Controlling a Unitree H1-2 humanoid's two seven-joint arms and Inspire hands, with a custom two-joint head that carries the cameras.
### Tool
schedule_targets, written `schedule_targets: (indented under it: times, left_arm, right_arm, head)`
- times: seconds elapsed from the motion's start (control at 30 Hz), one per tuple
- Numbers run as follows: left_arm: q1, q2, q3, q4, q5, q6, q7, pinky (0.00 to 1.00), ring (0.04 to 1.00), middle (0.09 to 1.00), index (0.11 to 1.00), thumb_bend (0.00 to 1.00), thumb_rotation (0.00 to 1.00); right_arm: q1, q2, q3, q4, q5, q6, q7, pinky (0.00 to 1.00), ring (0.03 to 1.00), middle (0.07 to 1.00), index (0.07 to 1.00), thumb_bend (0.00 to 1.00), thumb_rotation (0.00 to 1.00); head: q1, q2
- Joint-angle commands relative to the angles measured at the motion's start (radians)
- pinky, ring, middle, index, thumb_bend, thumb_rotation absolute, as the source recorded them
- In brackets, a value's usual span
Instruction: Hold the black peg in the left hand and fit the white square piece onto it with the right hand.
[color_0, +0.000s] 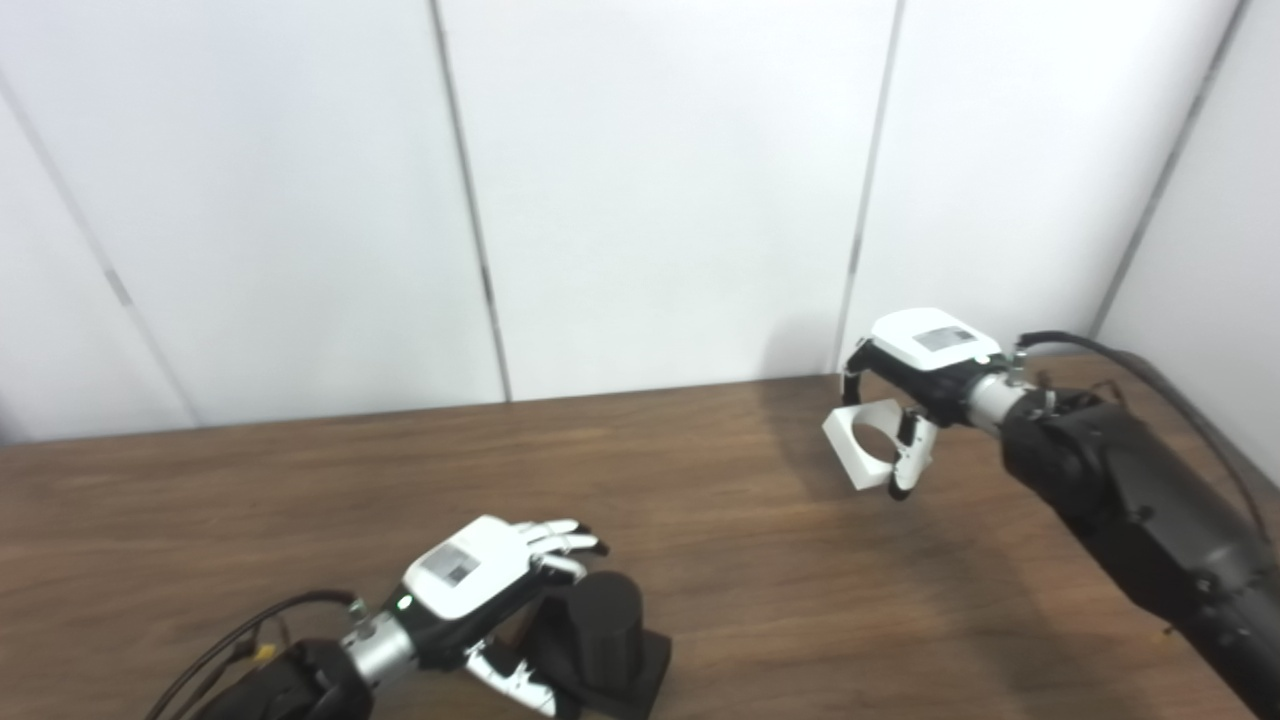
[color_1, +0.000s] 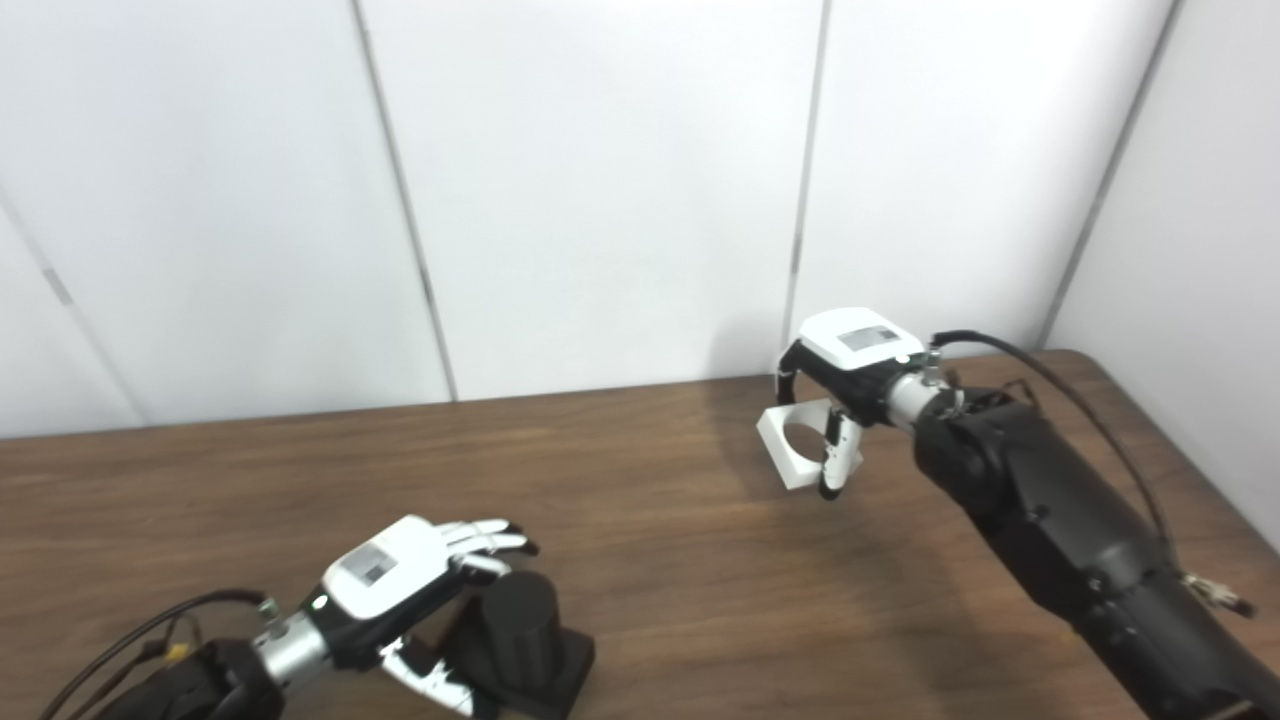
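The black peg (color_0: 605, 612) is a short cylinder on a square black base, standing on the table at the near left; it also shows in the right eye view (color_1: 520, 612). My left hand (color_0: 470, 580) is open beside it, fingers stretched past the peg's far side and thumb low at its near side, not closed on it. My right hand (color_0: 925, 352) is shut on the white square piece (color_0: 862, 440), which has a round hole. It holds the piece tilted above the table at the far right, well apart from the peg.
The brown wooden table (color_0: 300, 500) runs back to a white panelled wall (color_0: 650, 200). Its right edge and rounded far corner (color_1: 1090, 358) lie beside my right arm. Cables trail from both forearms.
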Motion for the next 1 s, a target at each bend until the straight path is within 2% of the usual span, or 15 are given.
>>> schedule_targets:
  times: [0.0,0.33,0.57,0.97]
  left_arm:
    - [0.018,-0.013,-0.039,0.042,0.105,0.043,-0.071,0.82,0.913,0.879,0.488,0.52,0.07]
    - [0.007,-0.032,-0.024,0.035,0.091,0.071,-0.125,0.86,0.936,0.895,0.488,0.52,0.07]
    - [0.004,-0.04,-0.02,0.035,0.091,0.074,-0.129,0.85,0.946,0.895,0.488,0.52,0.07]
    - [0.002,-0.048,-0.015,0.034,0.087,0.081,-0.151,0.86,0.951,0.896,0.487,0.52,0.07]
  right_arm:
    - [-0.045,-0.024,-0.035,-0.047,0.023,-0.021,0.002,0.87,0.871,0.75,0.479,0.52,0.13]
    - [-0.053,-0.018,-0.041,-0.159,0.073,-0.066,0.066,0.83,0.87,0.754,0.478,0.52,0.14]
    - [-0.038,0.012,-0.055,-0.25,0.136,-0.072,0.097,0.83,0.85,0.748,0.478,0.52,0.13]
    - [-0.029,0.081,-0.041,-0.378,0.199,-0.063,0.178,0.81,0.864,0.762,0.477,0.52,0.14]
  head:
    - [0.01,0.008]
    - [0.066,0.047]
    - [0.076,0.055]
    - [0.086,0.059]
